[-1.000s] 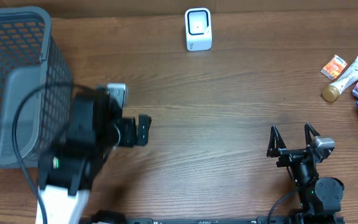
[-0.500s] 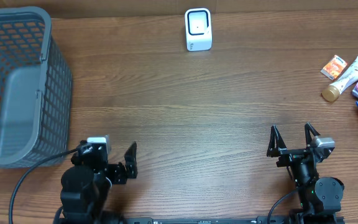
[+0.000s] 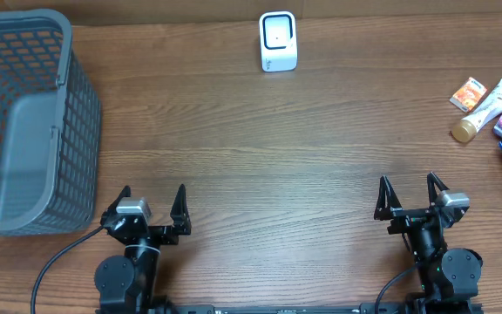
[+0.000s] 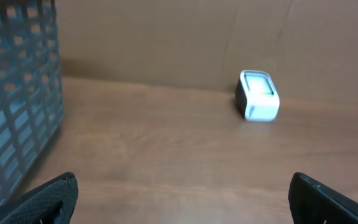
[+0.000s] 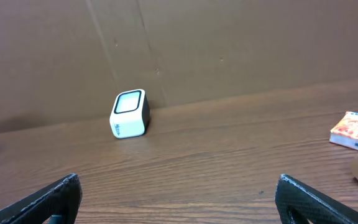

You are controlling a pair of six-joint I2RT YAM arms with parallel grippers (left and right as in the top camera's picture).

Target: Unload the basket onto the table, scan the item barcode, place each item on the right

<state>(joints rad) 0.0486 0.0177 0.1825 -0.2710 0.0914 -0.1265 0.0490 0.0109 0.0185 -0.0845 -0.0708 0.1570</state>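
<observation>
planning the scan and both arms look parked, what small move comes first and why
Probably reach the right gripper toward the tube at the right edge of the table. Both it and the left gripper stand open and empty, and nothing sits before the scanner.

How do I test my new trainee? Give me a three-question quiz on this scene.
1. True or false: the left claw and the right claw are both open and empty.
2. The scanner stands toward which edge of the table? A far; B near; C right.
3. Fill in: on the table's left side stands a grey ___.
Key: 1 true. 2 A. 3 basket.
</observation>
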